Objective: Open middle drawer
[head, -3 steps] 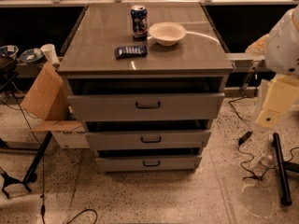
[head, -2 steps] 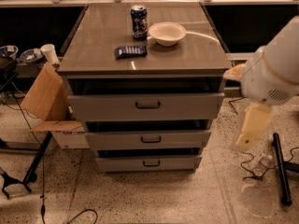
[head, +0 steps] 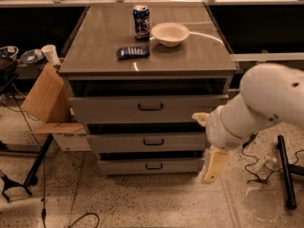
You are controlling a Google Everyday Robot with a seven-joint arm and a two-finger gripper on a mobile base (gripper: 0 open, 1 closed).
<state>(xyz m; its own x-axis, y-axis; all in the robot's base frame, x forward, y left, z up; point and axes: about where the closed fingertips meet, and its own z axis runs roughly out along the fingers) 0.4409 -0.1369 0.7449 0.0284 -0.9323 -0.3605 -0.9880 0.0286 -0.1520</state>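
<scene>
1. Beige speckled floor (head: 142,198) lies open before the cabinet (head: 147,56). A cardboard box (head: 45,103) crowds its left side, and a black pole (head: 285,170) stands to the right.
2. The cream gripper (head: 214,164) hangs by the cabinet's lower right corner, apart from every handle. It is open.
3. The middle drawer (head: 118,143), between two others, faces the camera with its long axis running left-right.

A speckled pale floor (head: 142,203) runs under a glossy grey worktop (head: 190,56). A cardboard box (head: 45,99) leans at its left. Dark recesses (head: 33,27) lie far behind. Cables (head: 78,217) trail near; a black pole (head: 285,175) stands right. The pincer (head: 212,175) hangs low, right of the drawers.
</scene>
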